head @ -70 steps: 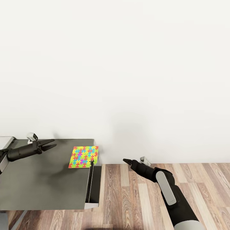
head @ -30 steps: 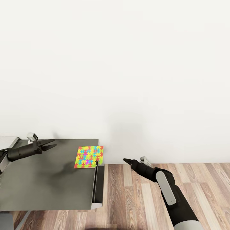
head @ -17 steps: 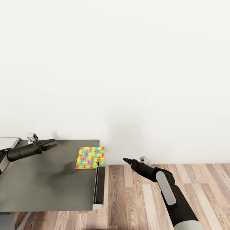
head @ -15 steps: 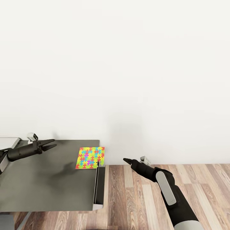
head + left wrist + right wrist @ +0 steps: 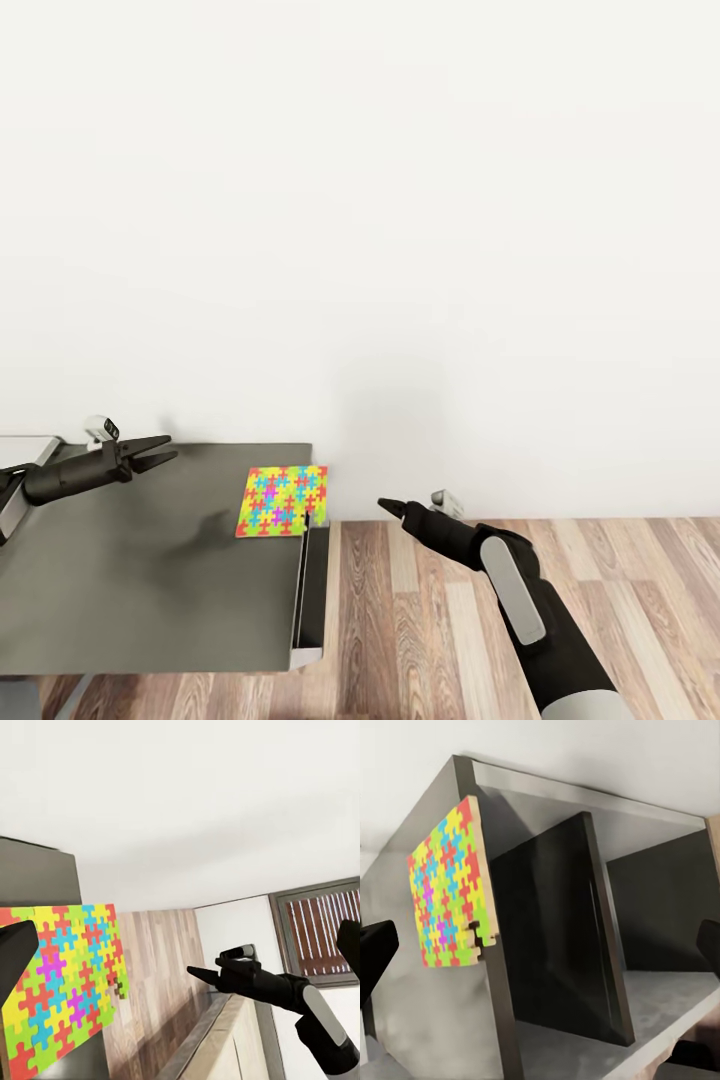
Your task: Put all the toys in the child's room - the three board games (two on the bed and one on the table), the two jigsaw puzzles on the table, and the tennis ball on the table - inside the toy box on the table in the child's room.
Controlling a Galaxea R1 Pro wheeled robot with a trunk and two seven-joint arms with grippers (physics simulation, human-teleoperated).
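Jigsaw puzzle (image 5: 281, 500) lies flat, overhanging table (image 5: 130, 590) edge (left gripper (image 5: 160, 452) apart, right gripper (image 5: 384, 505) apart)

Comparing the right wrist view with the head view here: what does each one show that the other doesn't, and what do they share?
Right wrist alone: the open compartments under the dark shelf top, split by a dark divider panel.

Head alone: the left pincer, open over the dark grey shelf section, the right pincer out over the wood-plank floor, and the white wall.

Both: the jigsaw puzzle lying at the shelf's corner, slightly overhanging its edge.
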